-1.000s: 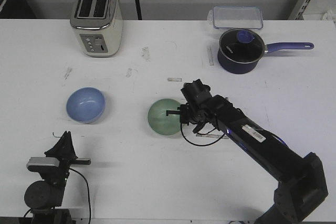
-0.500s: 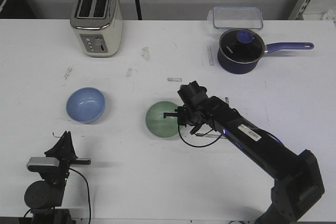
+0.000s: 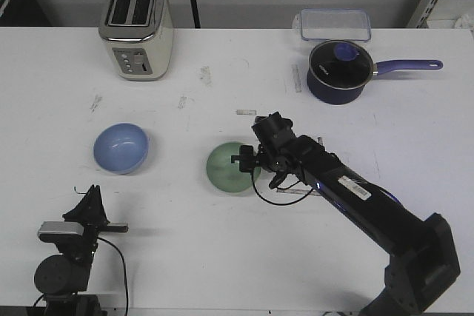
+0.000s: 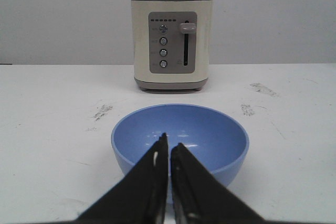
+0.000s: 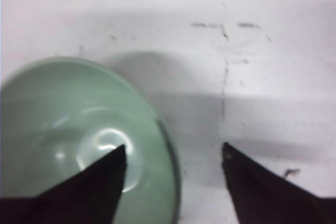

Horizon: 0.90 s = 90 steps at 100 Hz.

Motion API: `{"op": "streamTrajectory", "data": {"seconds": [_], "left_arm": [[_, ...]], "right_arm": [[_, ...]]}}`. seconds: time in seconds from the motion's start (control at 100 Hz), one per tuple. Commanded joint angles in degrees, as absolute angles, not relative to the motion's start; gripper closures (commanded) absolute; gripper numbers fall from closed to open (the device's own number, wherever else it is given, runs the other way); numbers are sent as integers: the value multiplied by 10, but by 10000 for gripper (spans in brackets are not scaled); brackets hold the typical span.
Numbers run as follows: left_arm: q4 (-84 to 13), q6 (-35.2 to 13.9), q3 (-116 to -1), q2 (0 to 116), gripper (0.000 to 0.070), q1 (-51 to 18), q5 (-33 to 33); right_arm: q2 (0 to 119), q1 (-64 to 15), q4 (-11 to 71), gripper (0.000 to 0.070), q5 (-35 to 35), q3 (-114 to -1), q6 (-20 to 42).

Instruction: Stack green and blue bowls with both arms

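Mint-green bowl sits mid-table, nudged slightly left of where we saw it a second ago. Our right gripper has its fingers spread, one over the bowl's inside, one outside the rim. The blue bowl hasn't moved, well apart to the left. Our left gripper stays parked, fingers together, facing it and the toaster.

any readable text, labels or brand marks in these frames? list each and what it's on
None can be read.
Toaster: small marks beside its four buttons, too small to read.
Saucepan: pale mark on its dark wall, too small to read.
Right arm: white sticker with dark print, too blurred to read.
Blue bowl and green bowl: no marking visible.
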<state>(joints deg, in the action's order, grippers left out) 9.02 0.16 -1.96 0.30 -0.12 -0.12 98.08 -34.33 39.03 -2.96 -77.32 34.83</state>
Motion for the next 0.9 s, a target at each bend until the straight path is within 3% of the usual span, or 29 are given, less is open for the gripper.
{"op": "streamTrajectory", "data": {"seconds": [0.0,0.14,0.35,0.48,0.54,0.63,0.71,0.89], "left_arm": [[99,6,-7,2,697,0,-3],[99,6,-7,2,697,0,-3],[99,6,-7,2,697,0,-3],[99,6,-7,2,697,0,-3],[99,6,-7,2,697,0,-3],[99,6,-7,2,697,0,-3],[99,6,-7,2,697,0,-3],[99,6,-7,2,697,0,-3]], "right_arm": [[955,-343,374,236,-27,-781,322],[917,-329,354,237,-25,-780,252],[866,-279,328,240,-1,-761,74],[813,-239,246,252,0,-703,1],[783,-218,195,307,0,-665,-20],[735,-179,128,475,0,-603,-30],[698,-146,94,581,0,-558,-30],[603,-65,60,683,-1,-462,-29]]}}
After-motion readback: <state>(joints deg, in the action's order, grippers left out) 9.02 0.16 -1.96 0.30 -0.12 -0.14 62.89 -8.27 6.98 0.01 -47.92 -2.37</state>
